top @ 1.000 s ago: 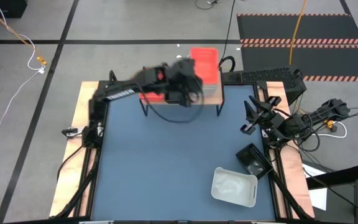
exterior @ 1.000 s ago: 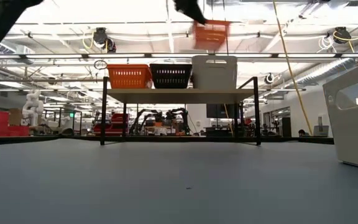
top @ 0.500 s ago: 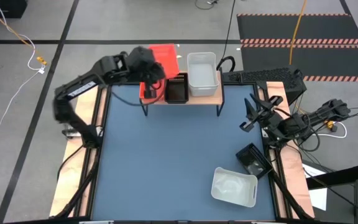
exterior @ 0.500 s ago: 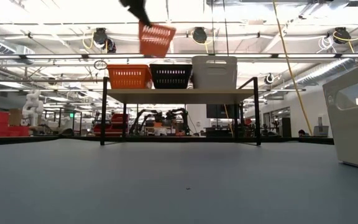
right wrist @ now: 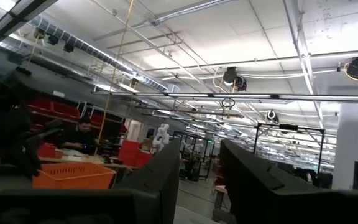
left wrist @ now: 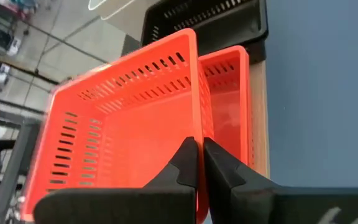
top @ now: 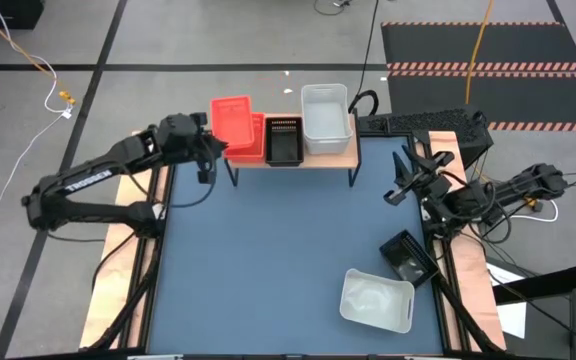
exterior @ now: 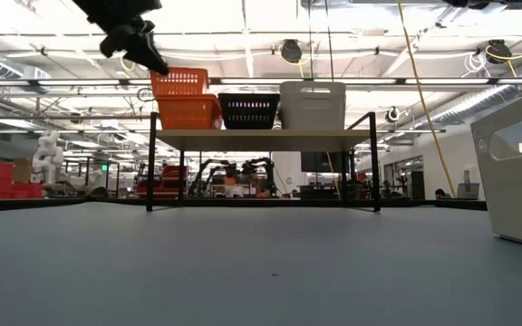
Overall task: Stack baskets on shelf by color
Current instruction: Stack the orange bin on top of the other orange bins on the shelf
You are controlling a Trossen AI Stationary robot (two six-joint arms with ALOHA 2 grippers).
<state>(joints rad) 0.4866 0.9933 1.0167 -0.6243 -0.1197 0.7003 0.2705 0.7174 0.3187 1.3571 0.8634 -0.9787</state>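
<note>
Baskets on shelf: 1 red bin in the left grip above another.
High view: shallow red slotted plastic basket [top: 231,118] held over the lower red basket [top: 255,140] on the light-wood shelf [top: 343,150]; left gripper [top: 211,150] at its rim; right gripper [top: 404,187] idle at the table's right edge. Low view: upper basket [exterior: 178,82] not yet seated. Left wrist view: fingers [left wrist: 185,163] pinched together on its thin wall. Right wrist view: fingers [right wrist: 166,168] apart, empty. Judged light, stiff, slightly flexible; rim grip suits.
</note>
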